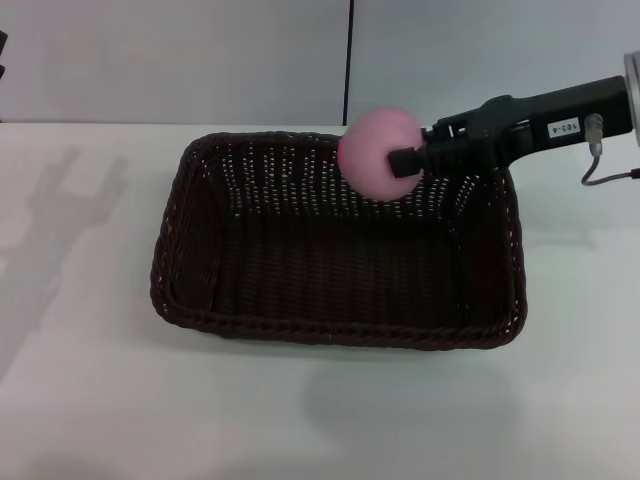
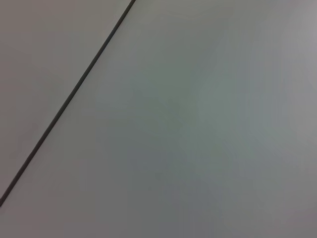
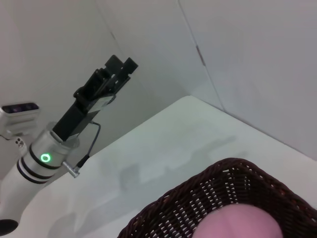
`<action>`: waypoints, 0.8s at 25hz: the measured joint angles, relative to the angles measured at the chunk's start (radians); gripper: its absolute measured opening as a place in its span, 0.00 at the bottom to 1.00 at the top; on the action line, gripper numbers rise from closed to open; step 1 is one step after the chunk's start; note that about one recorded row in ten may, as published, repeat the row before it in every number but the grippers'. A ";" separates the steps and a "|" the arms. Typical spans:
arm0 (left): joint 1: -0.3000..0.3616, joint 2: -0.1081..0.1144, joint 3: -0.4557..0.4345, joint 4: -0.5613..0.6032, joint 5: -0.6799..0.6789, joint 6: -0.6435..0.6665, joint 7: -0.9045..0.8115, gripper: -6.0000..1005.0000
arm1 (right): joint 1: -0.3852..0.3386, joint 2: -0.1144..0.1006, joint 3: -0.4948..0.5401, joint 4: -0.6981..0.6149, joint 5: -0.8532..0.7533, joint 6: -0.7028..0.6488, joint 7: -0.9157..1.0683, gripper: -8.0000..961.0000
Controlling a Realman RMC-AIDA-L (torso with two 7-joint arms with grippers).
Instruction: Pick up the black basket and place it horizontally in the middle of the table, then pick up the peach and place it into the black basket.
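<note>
The peach is clamped in the right gripper above the black basket.

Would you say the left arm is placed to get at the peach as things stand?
Probably not: the left gripper is raised well off the table, and the right gripper already holds the peach over the black basket.

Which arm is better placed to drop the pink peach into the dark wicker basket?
Right. Its end effector already grips the round pink peach above the dark woven wicker basket; the left end effector is raised, away from it.
</note>
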 joint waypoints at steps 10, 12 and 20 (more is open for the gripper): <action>0.000 0.000 0.000 0.000 0.000 -0.001 0.000 0.78 | -0.025 0.003 0.006 0.003 0.003 0.004 -0.002 0.48; 0.000 0.000 0.000 0.000 0.000 0.000 0.000 0.78 | -0.035 0.003 0.008 0.003 0.007 0.004 -0.002 0.48; 0.004 0.000 -0.002 0.000 0.000 0.011 -0.003 0.78 | -0.099 0.019 0.139 -0.016 0.033 0.031 -0.040 0.48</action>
